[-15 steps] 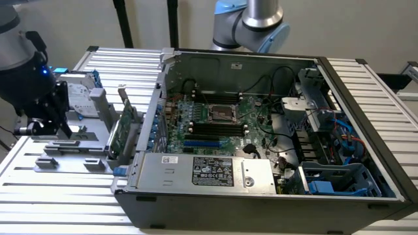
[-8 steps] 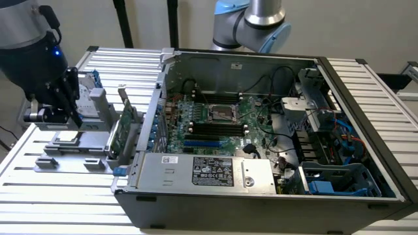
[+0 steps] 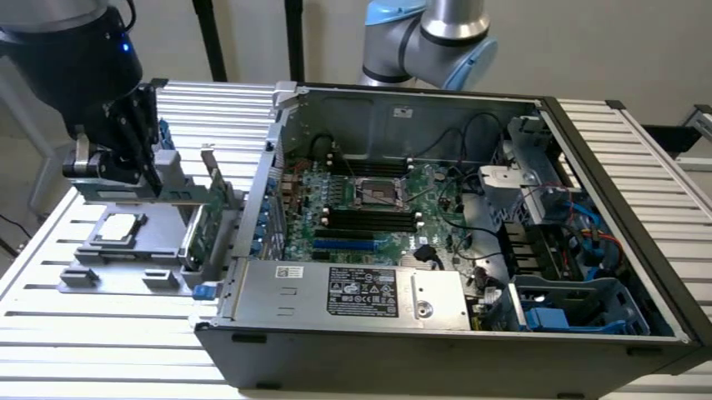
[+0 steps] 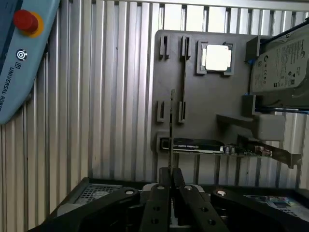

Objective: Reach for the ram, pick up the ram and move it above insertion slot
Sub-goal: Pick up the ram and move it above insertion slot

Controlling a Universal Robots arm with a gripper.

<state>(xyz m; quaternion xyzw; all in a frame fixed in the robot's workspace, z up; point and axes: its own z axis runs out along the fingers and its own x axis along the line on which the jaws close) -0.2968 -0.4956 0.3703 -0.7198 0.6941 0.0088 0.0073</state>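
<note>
With my hand [image 4: 169, 176] pinched narrow on the ram [image 4: 172, 128], edge-on above the grey holder [image 4: 207, 104], I judge the carry toward the open case [image 3: 445, 208] is next, kept level.

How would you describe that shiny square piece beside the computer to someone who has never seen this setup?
Find the open computer case. On the exterior view's left of it, a grey holder tray lies on the slatted table. The silver chip lies flat in its own square pocket there: small and square, unlike the long green card on edge or the larger hard drive.
</note>
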